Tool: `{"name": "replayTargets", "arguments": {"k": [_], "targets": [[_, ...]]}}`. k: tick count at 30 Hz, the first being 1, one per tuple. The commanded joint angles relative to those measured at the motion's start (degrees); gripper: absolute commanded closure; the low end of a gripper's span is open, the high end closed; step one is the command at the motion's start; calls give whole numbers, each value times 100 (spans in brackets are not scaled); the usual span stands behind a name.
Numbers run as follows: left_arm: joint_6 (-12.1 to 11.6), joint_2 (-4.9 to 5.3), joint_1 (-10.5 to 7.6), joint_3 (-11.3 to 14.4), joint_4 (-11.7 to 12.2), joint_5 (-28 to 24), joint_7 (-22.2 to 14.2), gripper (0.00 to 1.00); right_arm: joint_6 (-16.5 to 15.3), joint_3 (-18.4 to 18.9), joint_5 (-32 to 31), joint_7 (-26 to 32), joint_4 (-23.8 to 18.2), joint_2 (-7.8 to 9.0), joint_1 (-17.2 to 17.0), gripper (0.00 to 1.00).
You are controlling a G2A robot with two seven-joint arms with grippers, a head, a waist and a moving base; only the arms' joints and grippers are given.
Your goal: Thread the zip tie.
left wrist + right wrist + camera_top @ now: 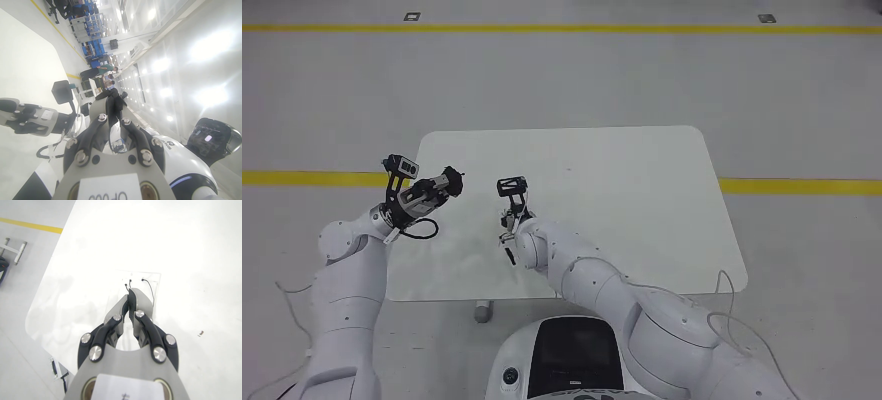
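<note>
R gripper (129, 292) clenched, finger pads (132, 302) pressed flat together, no gap. It points down at a clear tray (158, 278) on the white table (170, 247). Three black zip ties (151, 289) in the tray w/ small heads at the far end. One lies free just beside the gripper, curving along the tray's side. The other two run in under the fingertips w/ only the head ends sticking out; can't tell if they're pinched or just lying beneath. In top view R gripper (516, 212) sits over the table's (642, 200) left-centre part. L gripper (453, 180) is near it but apart, up off the surface at the table's left edge, tips aimed toward the R one. L wrist view: L gripper (113, 98) also clenched, dark pads together. A thin dark strand runs back between its fingers (98, 108); can't tell what it is. Yellow floor line (802, 186) runs behind the table.
</note>
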Motion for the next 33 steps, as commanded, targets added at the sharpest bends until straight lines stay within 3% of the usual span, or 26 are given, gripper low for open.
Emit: {"name": "replayTargets", "arguments": {"k": [1,21,33], "targets": [[0,0,0,0,0,0,0,100,25,-17,-49,107,8,-4,25,100],[0,0,0,0,0,0,0,100,45,4,-232,563,119,-6,100,100],[0,0,0,0,0,0,0,100,-175,21,-397,950,178,1,143,100]]}}
